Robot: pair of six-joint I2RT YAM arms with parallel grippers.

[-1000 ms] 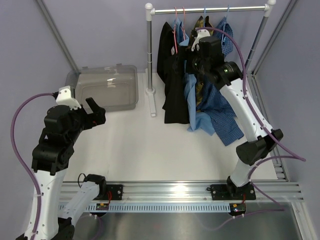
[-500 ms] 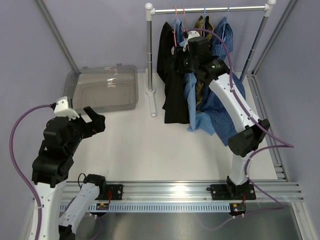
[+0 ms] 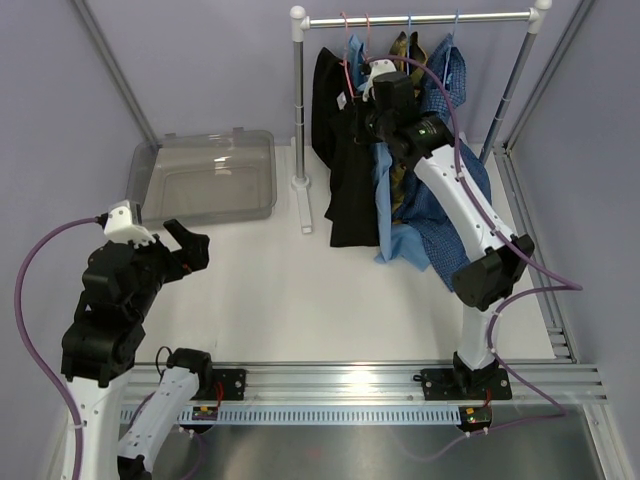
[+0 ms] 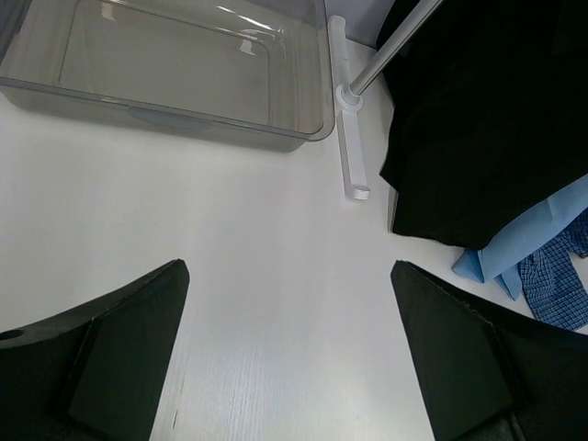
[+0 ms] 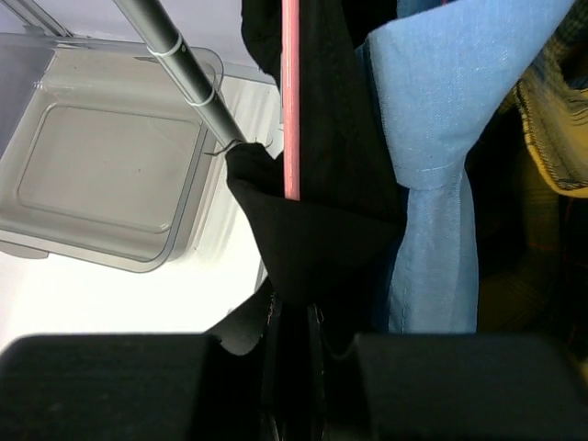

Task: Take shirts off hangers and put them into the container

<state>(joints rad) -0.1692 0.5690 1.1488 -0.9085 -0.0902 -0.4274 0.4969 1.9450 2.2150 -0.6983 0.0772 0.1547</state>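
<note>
Several shirts hang on hangers from the rail (image 3: 420,18): a black shirt (image 3: 345,190) at the left, then a light blue shirt (image 3: 385,195), a yellow plaid one (image 3: 402,46) and a dark blue check one (image 3: 445,240). My right gripper (image 3: 362,105) is up at the black shirt's shoulder. In the right wrist view its fingers (image 5: 294,322) are shut on a fold of the black shirt (image 5: 322,230), just under the pink hanger (image 5: 290,92). The grey container (image 3: 205,175) sits at the far left. My left gripper (image 3: 185,245) hovers open over the table in front of it, holding nothing.
The rack's left post (image 3: 298,100) and its white foot (image 4: 349,138) stand between the container (image 4: 165,73) and the shirts. Shirt tails drape onto the table at the right. Purple walls and slanted frame bars close in both sides.
My right gripper moved left along the rack to the black shirt and closed on its fabric. My left arm drew back slightly toward the near edge, still open.
</note>
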